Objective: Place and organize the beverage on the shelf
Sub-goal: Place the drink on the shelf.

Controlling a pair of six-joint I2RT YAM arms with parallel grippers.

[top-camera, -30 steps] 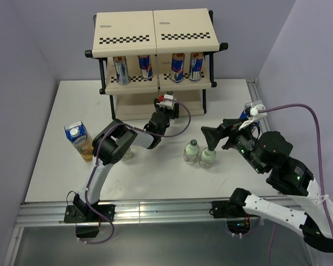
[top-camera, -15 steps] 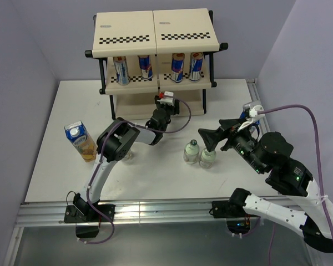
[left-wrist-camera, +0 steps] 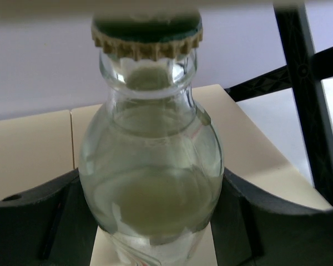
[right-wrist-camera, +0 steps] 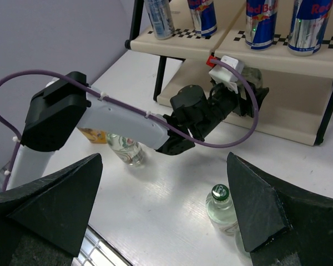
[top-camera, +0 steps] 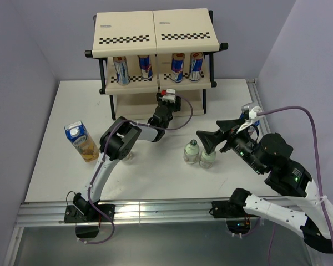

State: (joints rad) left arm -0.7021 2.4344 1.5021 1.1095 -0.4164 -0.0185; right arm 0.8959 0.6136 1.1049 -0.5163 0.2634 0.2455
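**Top external**
- Cream three-tier shelf (top-camera: 155, 34) with a black tube frame and checkered edge strips. It stands at twelve o'clock on the white table (top-camera: 61, 177).
- Four slim silver-blue-red cans (top-camera: 145, 67), upright in a row on the middle tier.
- Yellow-and-blue juice carton (top-camera: 80, 141), upright at nine o'clock on the table, well apart from the shelf.
- Two standing bottles (top-camera: 192, 151), small, clear and green-capped. They stand just beside each other near the table's centre.
- A third bottle (top-camera: 127, 155) at their nine o'clock, partly hidden by the left arm (top-camera: 117, 143).
- Left gripper (top-camera: 167, 102), under the middle tier at the bottom tier's centre. Its load is hidden from above.
- Right gripper (top-camera: 211, 139), jaws spread wide and empty, just beside the pair at their one o'clock.

**Left wrist**
- Held bottle (left-wrist-camera: 150, 166), small, clear glass with a green crown cap, upright.
- It is clenched between the two black fingers (left-wrist-camera: 33, 221), which press against its belly on either side.
- The cream tier board lies beneath and behind it, and the black frame runs at two o'clock.
- Whether the base rests on the board cannot be told.

**Right wrist**
- The right gripper's black fingers sit at seven and five o'clock, wide apart, with nothing between them.
- One standing bottle is near the five o'clock finger.
- The left arm crosses the centre and ends at one o'clock, at the bottom tier, where it holds the held bottle.
- The cans are at twelve.
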